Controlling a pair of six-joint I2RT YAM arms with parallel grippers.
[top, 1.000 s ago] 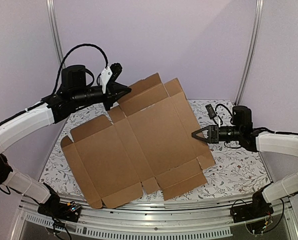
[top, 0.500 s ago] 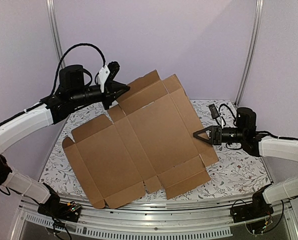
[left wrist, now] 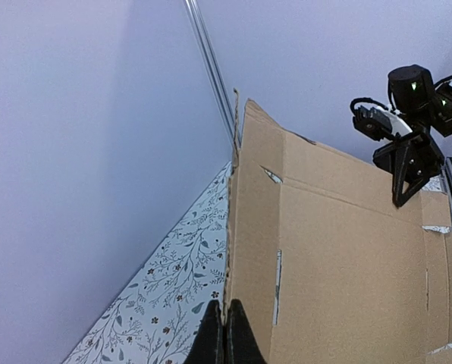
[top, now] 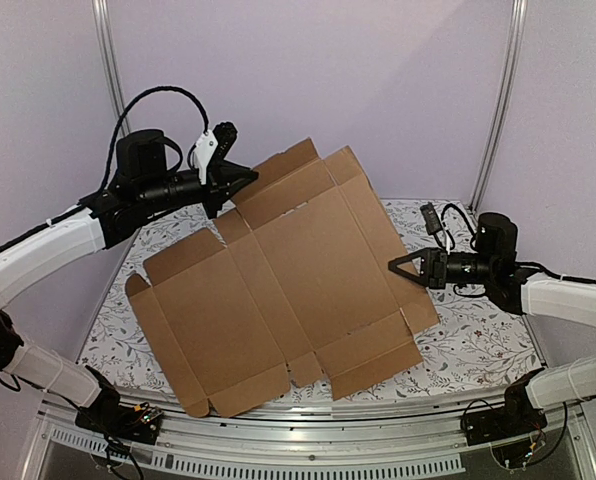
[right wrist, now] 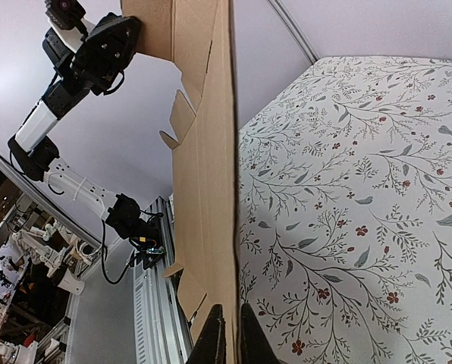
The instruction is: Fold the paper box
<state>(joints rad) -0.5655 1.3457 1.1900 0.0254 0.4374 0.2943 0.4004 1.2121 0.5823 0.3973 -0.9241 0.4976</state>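
Pale lavender walls close off the far, left and right sides of the cell, with an aluminium post (top: 106, 70) in each far corner. The table (top: 483, 345) wears a white cloth printed with grey sprigs and small red flowers.

Opened out as one flat die-cut sheet, the paper box (top: 288, 290) covers most of the table. Its faces are plain brown corrugated board, marked only by creases, slits and flap cuts. The sheet lies tilted: its near left corner is down by the front rail (top: 378, 440), while its far and right parts are raised off the cloth.

The left gripper (top: 240, 180) is clamped on the sheet's far left edge, high above the table. The left wrist view shows its two dark fingers (left wrist: 215, 341) pressed together on that edge. The right gripper (top: 393, 267) comes in level from the right and meets the middle of the right edge. In the right wrist view its fingers (right wrist: 250, 337) sit one on each side of the board, pinching it.

Bare cloth shows to the right of the sheet under the right arm, and in a narrower strip at the far left. On the near side the flaps reach the front rail. The left flaps come close to the left wall.
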